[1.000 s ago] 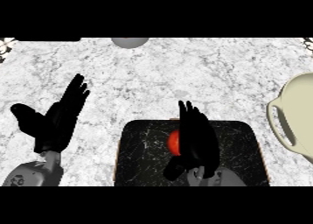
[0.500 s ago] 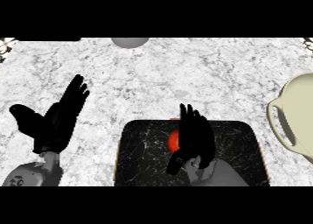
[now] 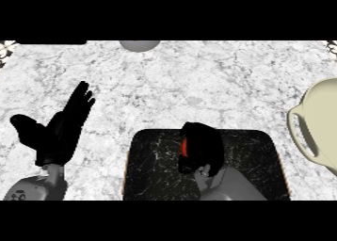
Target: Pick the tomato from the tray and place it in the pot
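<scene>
Right hand (image 3: 204,150) curled round tomato (image 3: 183,147) on tray (image 3: 154,169)

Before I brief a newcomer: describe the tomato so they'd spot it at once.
On the marble counter, find the black tray at lower middle. The right hand curls round the tomato there: a red sliver at the hand's left edge, the only red in view.

One tomato (image 3: 184,147), one black tray (image 3: 154,164), one cream pot (image 3: 327,127) with one handle showing, one grey round object (image 3: 139,44) at the far edge, one marble bench (image 3: 199,84), two robot hands: left robot hand (image 3: 57,134), right robot hand (image 3: 203,150).
</scene>
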Controlling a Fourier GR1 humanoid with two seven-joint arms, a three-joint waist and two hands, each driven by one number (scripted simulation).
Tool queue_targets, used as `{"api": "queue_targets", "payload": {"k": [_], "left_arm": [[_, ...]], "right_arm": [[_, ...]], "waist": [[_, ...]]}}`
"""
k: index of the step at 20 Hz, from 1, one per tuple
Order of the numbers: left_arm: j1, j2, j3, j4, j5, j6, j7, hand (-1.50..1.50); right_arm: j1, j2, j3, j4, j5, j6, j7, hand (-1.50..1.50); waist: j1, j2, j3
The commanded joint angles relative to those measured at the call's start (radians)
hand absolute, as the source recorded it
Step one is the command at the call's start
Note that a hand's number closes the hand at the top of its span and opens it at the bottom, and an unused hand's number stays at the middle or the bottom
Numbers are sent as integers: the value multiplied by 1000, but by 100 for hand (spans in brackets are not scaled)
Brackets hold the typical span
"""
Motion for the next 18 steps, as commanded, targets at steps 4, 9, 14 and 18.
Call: {"api": "queue_targets", "payload": {"k": [4, 9, 14, 18], "left_arm": [[-4, -24, -5, -42, -33, -9, 46, 0], [32, 5, 57, -14, 1, -30, 5, 0], [62, 4, 89, -14, -13, 17, 0, 0], [67, 13, 103, -37, -2, 13, 6, 0]], "right_arm": [[-59, 13, 40, 17, 21, -21, 122, 150], [241, -267, -73, -220, -11, 6, -126, 150], [367, -559, -324, -222, -144, 11, -387, 150], [439, -767, -553, -215, -222, -7, -577, 150]], "waist": [[1, -1, 0], [-46, -10, 1], [-138, -15, 7], [-143, -21, 5]]}}
